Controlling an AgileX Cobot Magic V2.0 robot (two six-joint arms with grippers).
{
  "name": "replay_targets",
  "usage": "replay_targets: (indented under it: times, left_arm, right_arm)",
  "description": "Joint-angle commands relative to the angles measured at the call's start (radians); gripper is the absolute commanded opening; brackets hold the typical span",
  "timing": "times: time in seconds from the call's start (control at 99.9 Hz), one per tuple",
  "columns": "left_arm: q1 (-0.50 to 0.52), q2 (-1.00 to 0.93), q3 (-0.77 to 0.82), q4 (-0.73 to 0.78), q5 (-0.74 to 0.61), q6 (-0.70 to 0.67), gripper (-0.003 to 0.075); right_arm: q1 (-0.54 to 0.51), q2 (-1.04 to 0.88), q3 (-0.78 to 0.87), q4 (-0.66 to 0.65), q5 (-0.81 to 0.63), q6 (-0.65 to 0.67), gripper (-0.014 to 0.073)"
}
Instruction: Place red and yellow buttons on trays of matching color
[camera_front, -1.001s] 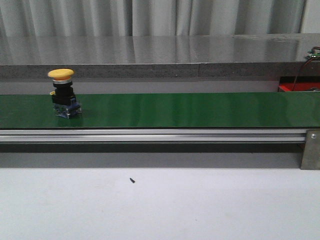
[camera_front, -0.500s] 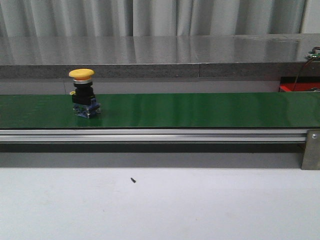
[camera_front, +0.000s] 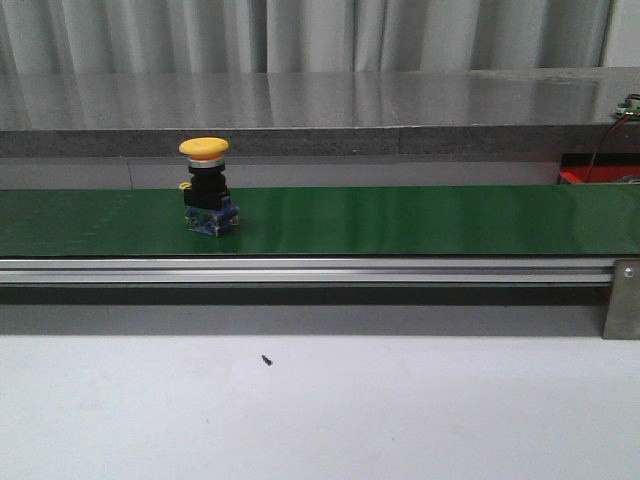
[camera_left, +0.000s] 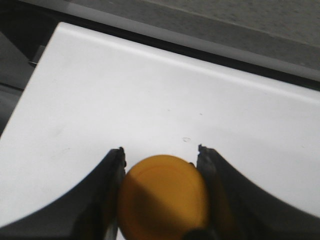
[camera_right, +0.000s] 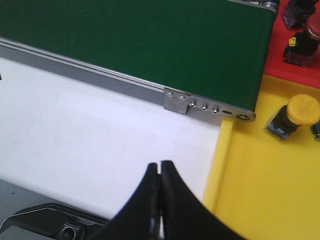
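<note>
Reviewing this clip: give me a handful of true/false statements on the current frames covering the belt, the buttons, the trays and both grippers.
1. A yellow button stands upright on the green belt. True.
2. The left gripper is empty. False: it is shut on a yellow-capped button.
3. The right gripper is closed with nothing between its fingers. True.
4. The yellow tray holds no buttons. False: one yellow-capped tray button stands in it.
5. The red tray sits beyond the yellow tray at the belt's end. True.
</note>
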Motion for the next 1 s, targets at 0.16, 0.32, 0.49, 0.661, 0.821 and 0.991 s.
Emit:
replay_targets:
  times: [0.16, 0.32, 0.49, 0.661, 0.821, 0.991]
  left_arm:
    - [-0.098, -0.218, 0.193, -0.014, -0.122, 0.003, 0.0022]
    - [-0.157, -0.286, 0.329, -0.014, -0.159, 0.003, 0.0022]
    - [-0.205, -0.306, 0.439, -0.012, -0.204, 0.003, 0.0022]
    - [-0.234, -0.306, 0.520, 0.017, -0.289, 0.003, 0.0022]
    - [-0.234, -0.295, 0.552, 0.029, -0.302, 0.003, 0.0022]
    - [-0.234, -0.280, 0.552, 0.031, -0.290, 0.003, 0.0096]
  right_arm:
    - [0.003, -0.005, -0.022, 0.018, -0.040, -0.008, -0.0095]
    - [0.003, -0.005, -0.022, 0.018, -0.040, -0.008, -0.0095]
    - [0.003, -0.005, -0.022, 0.018, -0.040, -0.008, -0.0095]
    - [0.003, -0.005, -0.022, 0.018, -0.040, -0.008, -0.0095]
    - [0.003, -0.005, -0.022, 0.018, -0.040, -0.008, -0.0095]
    - [0.003, -0.005, -0.022, 0.018, -0.040, -0.008, -0.0095]
